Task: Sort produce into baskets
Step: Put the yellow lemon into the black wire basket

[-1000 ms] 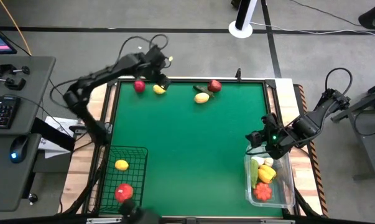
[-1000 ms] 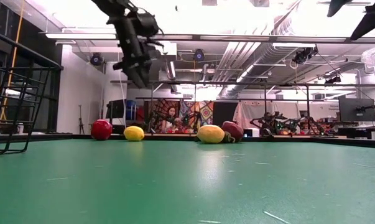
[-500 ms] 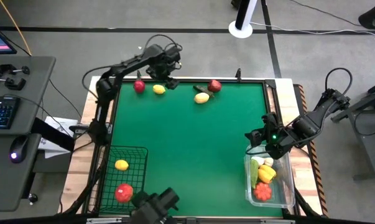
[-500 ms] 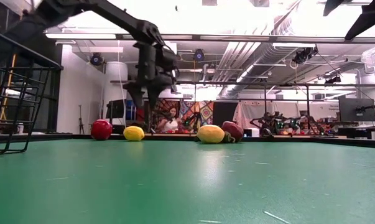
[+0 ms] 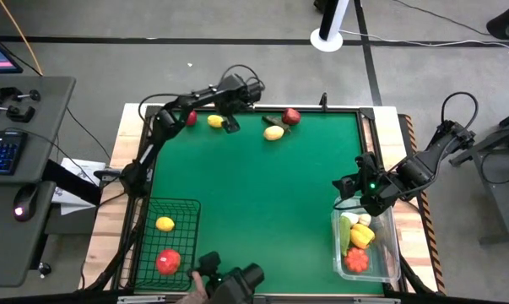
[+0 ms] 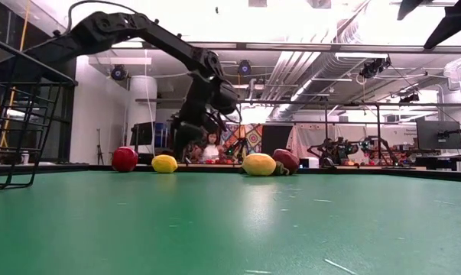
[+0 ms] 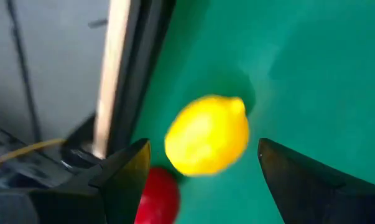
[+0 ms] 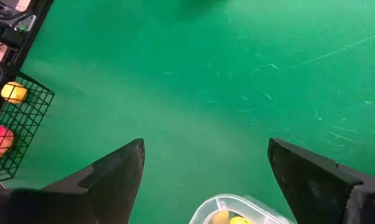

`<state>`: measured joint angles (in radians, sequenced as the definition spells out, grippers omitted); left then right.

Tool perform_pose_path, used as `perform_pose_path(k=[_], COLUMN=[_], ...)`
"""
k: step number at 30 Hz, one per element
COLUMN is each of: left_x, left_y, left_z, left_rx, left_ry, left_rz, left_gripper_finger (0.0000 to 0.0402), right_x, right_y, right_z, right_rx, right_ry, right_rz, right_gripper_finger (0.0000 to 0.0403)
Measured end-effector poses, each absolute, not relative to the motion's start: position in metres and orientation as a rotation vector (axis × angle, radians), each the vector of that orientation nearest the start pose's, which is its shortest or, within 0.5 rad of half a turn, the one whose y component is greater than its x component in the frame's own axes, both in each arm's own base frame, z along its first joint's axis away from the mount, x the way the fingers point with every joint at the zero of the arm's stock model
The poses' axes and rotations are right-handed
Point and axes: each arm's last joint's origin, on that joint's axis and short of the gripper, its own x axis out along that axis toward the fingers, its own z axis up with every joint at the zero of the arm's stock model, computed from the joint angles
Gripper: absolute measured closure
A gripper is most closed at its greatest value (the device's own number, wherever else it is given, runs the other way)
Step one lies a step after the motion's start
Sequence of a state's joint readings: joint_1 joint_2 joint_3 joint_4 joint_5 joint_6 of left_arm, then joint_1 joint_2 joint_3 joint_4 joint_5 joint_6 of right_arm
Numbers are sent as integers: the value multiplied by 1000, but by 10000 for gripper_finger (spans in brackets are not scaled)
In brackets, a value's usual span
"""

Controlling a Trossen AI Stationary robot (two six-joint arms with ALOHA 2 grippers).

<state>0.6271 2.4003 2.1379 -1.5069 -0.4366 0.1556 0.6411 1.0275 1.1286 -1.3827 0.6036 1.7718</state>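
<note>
- Lemon [image 5: 215,122] in the upper left of the high view sits on my green bench [image 5: 262,194], with my left gripper [image 5: 230,124] poised just beside it, fingers spread wide and holding nothing.
- Left wrist view: the same lemon [image 7: 207,134] fills the gap between my two dark fingers [image 7: 128,177], untouched by either, a red fruit [image 7: 157,196] just to its lower left by the bench's edge rail.
- Low view: left gripper [image 6: 183,141] hangs down close over the far edge, between the red fruit [image 6: 124,159] and a second yellow fruit [image 6: 259,164]; the lemon [image 6: 164,163] lies just left of it.
- Upper middle of the high view: the second yellow fruit [image 5: 273,133] touches or nearly touches a dark red fruit [image 5: 291,116] with a green piece beside it; the red fruit [image 5: 189,117] lies just left of the lemon.
- Lower left of the high view: black wire basket [image 5: 187,205] holds a yellow fruit [image 5: 165,224] and a red one [image 5: 168,261], well apart.
- Lower right: clear plastic basket [image 5: 394,253] holds a cluster of pieces in white, green, yellow and orange-red.
- Right gripper [image 5: 345,189] hovers just above the clear basket's upper end; the right wrist view shows its fingers [image 8: 109,177] wide apart and empty over bare green.
</note>
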Motion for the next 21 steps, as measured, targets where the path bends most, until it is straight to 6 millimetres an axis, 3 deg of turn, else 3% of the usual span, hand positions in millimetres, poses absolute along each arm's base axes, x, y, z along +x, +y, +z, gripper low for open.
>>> perform_pose_path(k=[5, 21], left_x=[360, 358], left_y=[274, 271], left_z=[183, 171], left_rx=[-32, 93], left_ry=[1845, 1999], left_rz=[603, 480], left_gripper_finger=[115, 115], right_x=[128, 128], right_y=[75, 74], right_z=[326, 327], right_rx=[864, 855], right_ry=[685, 662], right_rz=[-794, -798], right_gripper_finger=[70, 70])
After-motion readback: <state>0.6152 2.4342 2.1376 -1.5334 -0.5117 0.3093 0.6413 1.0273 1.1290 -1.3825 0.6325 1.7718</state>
